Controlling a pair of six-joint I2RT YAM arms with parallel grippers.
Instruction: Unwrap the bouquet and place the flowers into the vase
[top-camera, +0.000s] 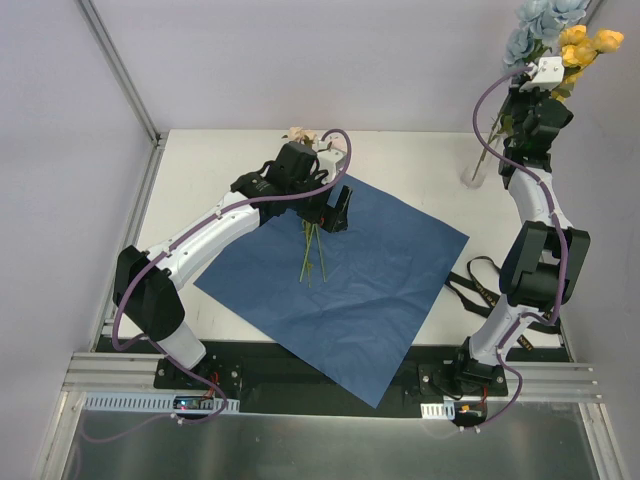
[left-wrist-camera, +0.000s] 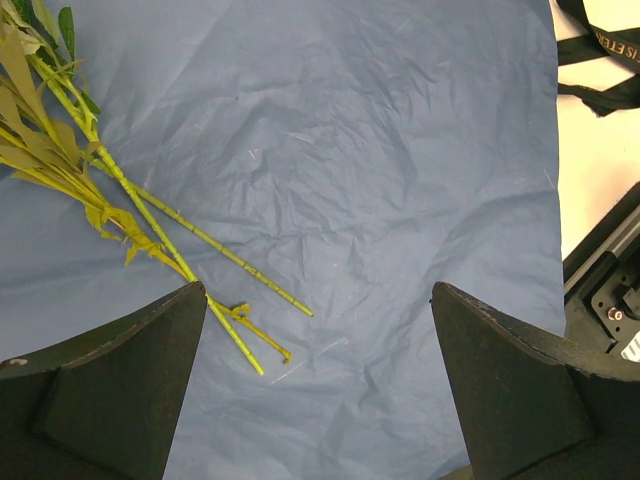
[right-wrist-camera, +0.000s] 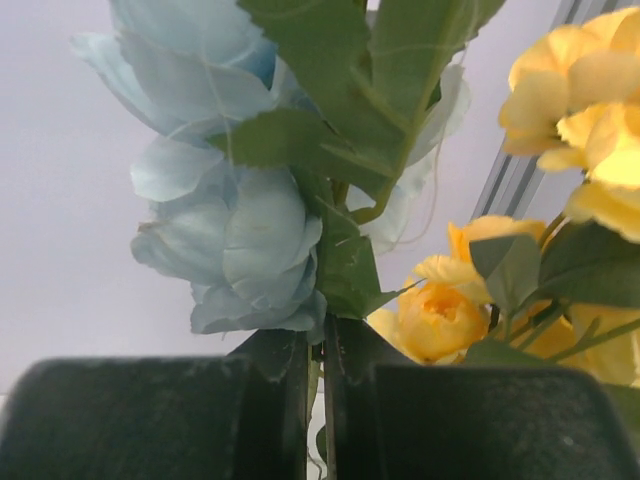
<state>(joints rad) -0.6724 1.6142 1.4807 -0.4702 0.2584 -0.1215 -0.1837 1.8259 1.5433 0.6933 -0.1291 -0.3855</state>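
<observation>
my right claw (right-wrist-camera: 315, 345) is up high at the 1 o'clock corner of the table (top-camera: 200, 170), pinched narrow on a thin green stalk that runs up between my two fingers (right-wrist-camera: 150, 420). above the pinch a pale-blue bloom (right-wrist-camera: 230, 240) fills the view at 10 o'clock and the yellow blooms (right-wrist-camera: 435, 318) crowd in at 3 o'clock, with broad green leaves between them. the vase (top-camera: 479, 172) stands on the table at 2 o'clock, just below that arm, clear and slender. the long stalks of what i hold slant down toward its mouth, but i cannot tell whether their ends sit inside the glass. my left claw (left-wrist-camera: 318, 300) hangs wide over the middle of the blue paper (top-camera: 380, 280), gripping nothing. the paper lies spread flat and creased, one corner pointing to 6 o'clock. on it lie the green stems (left-wrist-camera: 150, 215), reaching from 10 o'clock in my left wrist view down toward my left finger, their cut ends just beside its tip. their cream and pink blooms (top-camera: 300, 133) peek out at 12 o'clock behind my left wrist. the black ribbon (top-camera: 478, 285) lies loose on the table at 4 o'clock, just off the paper's edge.
</observation>
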